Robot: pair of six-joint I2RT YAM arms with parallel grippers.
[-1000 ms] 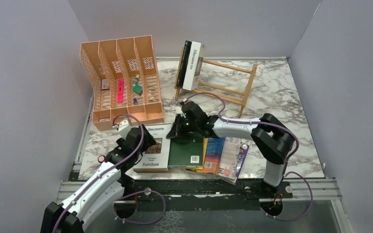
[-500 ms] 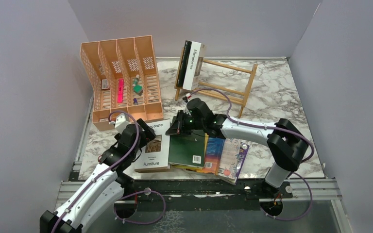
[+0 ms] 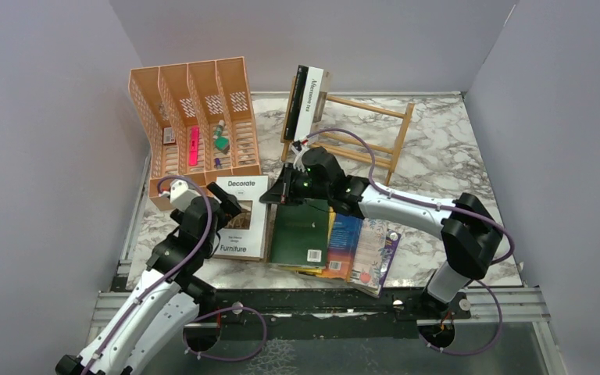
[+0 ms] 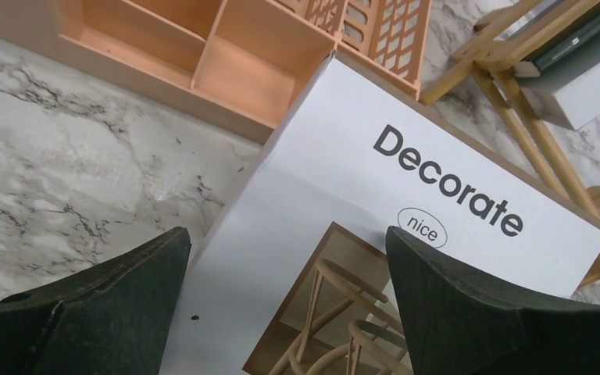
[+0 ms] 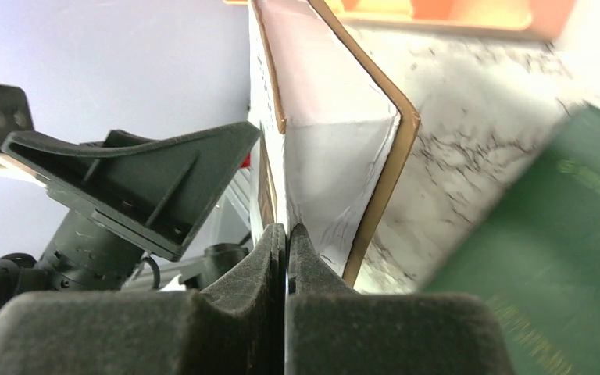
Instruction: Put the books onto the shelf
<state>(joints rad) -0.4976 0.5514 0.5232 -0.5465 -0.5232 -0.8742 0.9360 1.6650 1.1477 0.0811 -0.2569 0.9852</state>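
Pale wood shelf [image 3: 359,134] stands by the worktop's [image 3: 469,156] far edge with two books [image 3: 306,101] upright at its left end. Still flat along the near edge lie the green book [image 3: 301,234] and the rest [image 3: 359,246]. The left tool [image 4: 285,258] hangs spread over Decorate. The right tool [image 5: 286,234], pressed together, sits at Decorate's right edge; it nips the cover.
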